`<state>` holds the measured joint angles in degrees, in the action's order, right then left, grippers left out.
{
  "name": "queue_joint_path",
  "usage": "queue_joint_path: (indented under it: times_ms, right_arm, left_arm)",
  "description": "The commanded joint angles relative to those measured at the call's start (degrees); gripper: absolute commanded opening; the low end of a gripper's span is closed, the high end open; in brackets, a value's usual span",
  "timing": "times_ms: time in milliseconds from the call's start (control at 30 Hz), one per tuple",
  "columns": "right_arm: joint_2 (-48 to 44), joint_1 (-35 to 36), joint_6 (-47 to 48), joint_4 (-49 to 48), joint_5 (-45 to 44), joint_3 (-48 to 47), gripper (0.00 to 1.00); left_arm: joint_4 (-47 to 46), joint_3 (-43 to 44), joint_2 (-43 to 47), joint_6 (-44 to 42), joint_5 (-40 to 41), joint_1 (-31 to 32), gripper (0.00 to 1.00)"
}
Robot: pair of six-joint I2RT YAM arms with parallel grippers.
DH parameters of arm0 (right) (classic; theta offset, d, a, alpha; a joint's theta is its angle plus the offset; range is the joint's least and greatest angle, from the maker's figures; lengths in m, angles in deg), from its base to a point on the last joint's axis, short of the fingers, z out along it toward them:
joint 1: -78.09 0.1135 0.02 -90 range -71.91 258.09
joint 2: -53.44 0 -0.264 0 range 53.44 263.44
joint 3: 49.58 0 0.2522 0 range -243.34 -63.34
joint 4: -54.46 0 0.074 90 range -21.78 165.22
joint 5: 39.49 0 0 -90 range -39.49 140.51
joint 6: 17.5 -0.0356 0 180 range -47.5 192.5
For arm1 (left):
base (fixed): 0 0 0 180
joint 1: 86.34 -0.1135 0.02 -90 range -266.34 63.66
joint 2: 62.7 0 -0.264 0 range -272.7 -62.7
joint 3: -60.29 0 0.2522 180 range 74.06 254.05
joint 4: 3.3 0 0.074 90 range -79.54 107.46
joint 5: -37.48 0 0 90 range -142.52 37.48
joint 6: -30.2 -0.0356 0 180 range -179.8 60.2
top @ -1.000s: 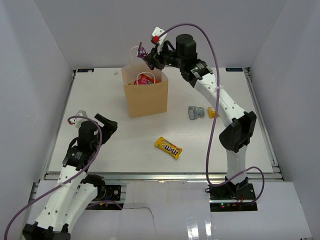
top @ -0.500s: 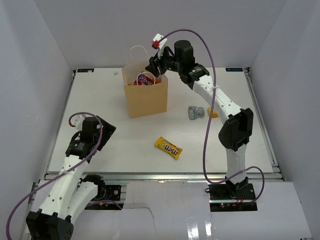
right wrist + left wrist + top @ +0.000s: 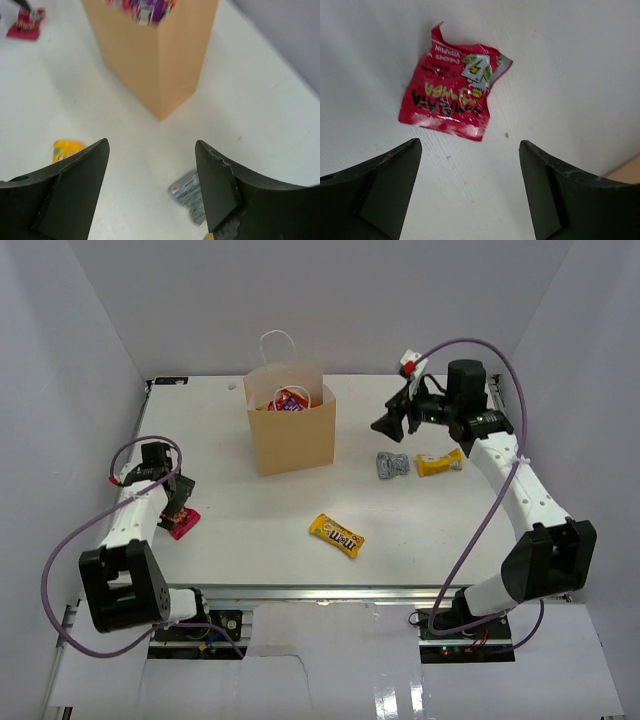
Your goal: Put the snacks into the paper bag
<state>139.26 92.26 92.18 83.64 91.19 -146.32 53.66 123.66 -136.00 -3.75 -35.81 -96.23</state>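
My right hand swung off the tan kraft paper bag; it's now spread, empty, near the crinkly silver packet. Left hand spread wide over the red foil packet on the white desk.

The left hand hung just beside a pink packet on the worktop; the paper bag stood upright, snacks showing inside.

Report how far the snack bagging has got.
Done: several packets sit in the paper bag. In hand: nothing; left gripper open above the red packet, right gripper open, empty. Left: that one, the yellow packet, silver packet and small yellow packet on the table.
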Motion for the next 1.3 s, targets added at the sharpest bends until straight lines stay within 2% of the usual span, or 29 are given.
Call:
queue_joint_path:
  times_ms: [0, 33, 167, 300, 433, 533, 567, 667, 700, 767, 800, 933, 1033, 1167, 1267]
  right_arm:
    - [-4.8, -1.1, 4.6, 4.9, 5.0, 9.9, 0.75]
    - [-6.2, -1.8, 5.4, 5.1, 5.2, 14.2, 0.76]
    - [-10.8, -3.3, 5.7, 5.1, 5.5, 21.6, 0.76]
    - [-12.9, -4.8, 5.3, 4.9, 5.6, 24.5, 0.76]
    - [-12.8, -5.5, 4.7, 4.8, 6.1, 24.5, 0.76]
    - [-12.4, -5.8, 4.2, 4.7, 6.4, 24.1, 0.76]
    - [-12.3, -5.8, 4.2, 4.7, 6.4, 24.1, 0.76]
    - [-12.1, -6.1, 4.0, 4.7, 6.4, 24.1, 0.76]
    - [-12.1, -6.1, 3.9, 4.7, 6.5, 24.2, 0.76]
    - [-12.0, -6.2, 3.8, 4.7, 6.6, 24.2, 0.76]
    - [-11.9, -6.2, 3.7, 4.7, 6.8, 24.3, 0.76]
    - [-12.1, -6.3, 3.6, 4.7, 6.8, 24.3, 0.76]
    - [-12.3, -6.4, 3.6, 4.8, 6.7, 24.4, 0.76]
    - [-12.8, -6.6, 3.8, 5.0, 6.7, 24.6, 0.76]
    - [-12.8, -6.7, 3.9, 5.1, 6.5, 24.8, 0.76]
  left_arm:
    - [-4.8, 2.9, -6.3, -8.4, 1.9, -2.0, 0.90]
    - [-5.4, 3.7, -7.6, -10.9, 1.5, -2.1, 0.91]
    - [-5.3, 7.3, -14.3, -14.8, 2.6, -2.2, 0.93]
    - [-5.6, 9.5, -20.6, -17.4, 1.7, -2.4, 0.93]
    - [-5.4, 9.7, -23.3, -18.0, 1.7, -2.3, 0.91]
    - [-5.4, 8.8, -24.1, -17.8, 2.0, -2.5, 0.85]
    - [-5.4, 8.4, -23.9, -17.6, 2.0, -2.7, 0.76]
    - [-5.8, 7.3, -22.9, -17.6, 1.7, -2.8, 0.65]
    - [-6.0, 7.0, -21.8, -17.8, 1.0, -2.9, 0.52]
    - [-6.6, 6.2, -20.6, -17.9, 0.3, -2.8, 0.39]
    - [-6.8, 6.0, -19.4, -18.0, -0.2, -2.9, 0.27]
    - [-8.4, 4.9, -15.3, -18.6, -4.6, -2.9, 0.13]
    - [-10.2, 4.3, -10.4, -19.0, -10.3, -2.8, 0.08]
    - [-15.2, 5.1, -3.3, -19.6, -23.5, -2.8, 0.05]
    - [-18.1, 8.0, 0.9, -18.8, -27.3, -2.5, 0.04]
